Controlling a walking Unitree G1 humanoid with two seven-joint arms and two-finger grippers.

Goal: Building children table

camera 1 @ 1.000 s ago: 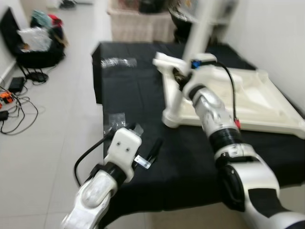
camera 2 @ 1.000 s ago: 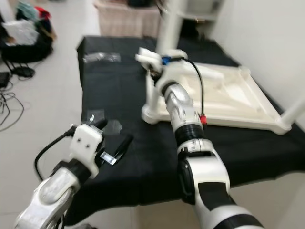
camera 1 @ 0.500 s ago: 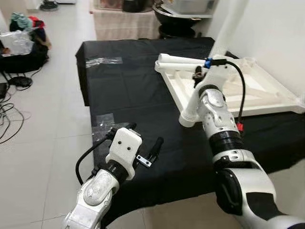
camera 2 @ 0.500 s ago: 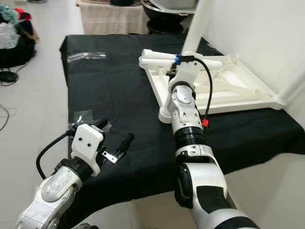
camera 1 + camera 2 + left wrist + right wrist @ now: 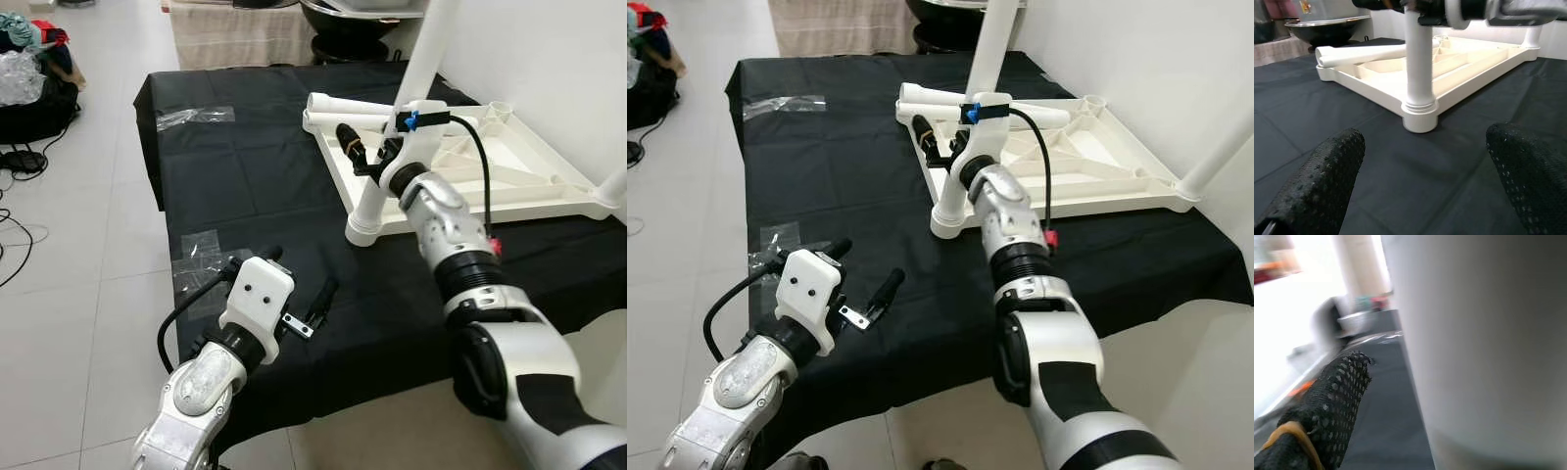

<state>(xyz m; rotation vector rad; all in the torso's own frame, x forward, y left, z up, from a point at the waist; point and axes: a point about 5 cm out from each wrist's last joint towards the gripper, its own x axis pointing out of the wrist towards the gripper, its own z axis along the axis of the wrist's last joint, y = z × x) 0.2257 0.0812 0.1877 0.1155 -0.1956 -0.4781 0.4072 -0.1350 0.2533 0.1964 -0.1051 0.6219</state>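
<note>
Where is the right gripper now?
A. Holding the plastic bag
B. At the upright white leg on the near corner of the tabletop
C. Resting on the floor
B: the right gripper is up against the upright leg at the corner of the white tabletop.

A low worktop draped in black cloth (image 5: 265,186) carries an upturned cream plastic tabletop (image 5: 509,176) and two clear plastic wrappers (image 5: 196,116) (image 5: 201,250).

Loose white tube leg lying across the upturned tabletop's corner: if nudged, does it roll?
The white tube leg is round and smooth, so it probably rolls. The white ribbed tabletop rim may catch it. Looks like hollow plastic, likely light and stiff.
</note>
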